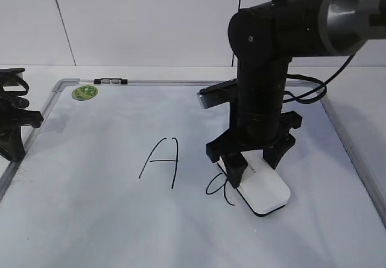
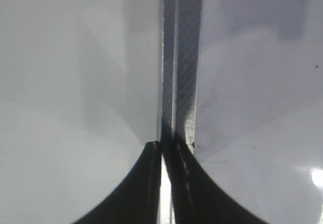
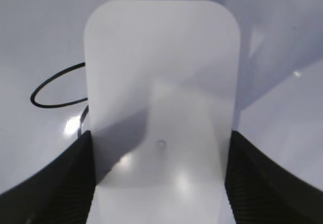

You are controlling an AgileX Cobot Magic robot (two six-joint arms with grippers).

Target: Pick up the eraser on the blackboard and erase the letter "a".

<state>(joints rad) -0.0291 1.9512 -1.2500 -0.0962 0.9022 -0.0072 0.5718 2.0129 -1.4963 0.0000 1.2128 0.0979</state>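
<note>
Left end effector parked at blackboard's left frame edge, jaws pressed together, empty. Capital "A" mid-board; letter "a" just right of it, unerased. Eraser flat on board, touching "a" tail. Right end effector straddles eraser, fingers against both long sides: clamped on it. Judgement: rigid light plastic shell, smooth, may slip; long-side grip suits it, felt down.
</note>
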